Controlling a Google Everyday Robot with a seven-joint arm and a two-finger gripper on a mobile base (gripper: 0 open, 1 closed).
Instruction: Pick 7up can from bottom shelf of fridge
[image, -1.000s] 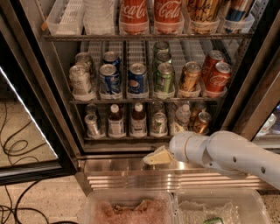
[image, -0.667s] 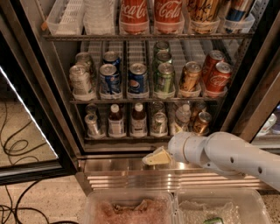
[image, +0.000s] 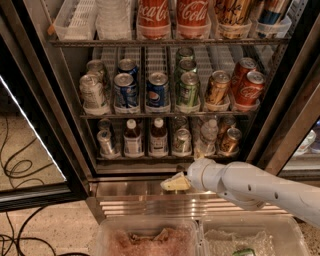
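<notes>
Notably, the 7up can (image: 181, 141) stood upright on the bottom shelf (image: 145, 158) of the fridge (image: 125, 191), above and just right of the gripper (image: 172, 183). The gripper hung low before the steel base, pointing left, its arm reaching in from the right. It was fully open.

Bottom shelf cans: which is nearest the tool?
The 7up can, greenish, straight above the tool at the fridge base; silver can far left, gold-orange can right.
</notes>
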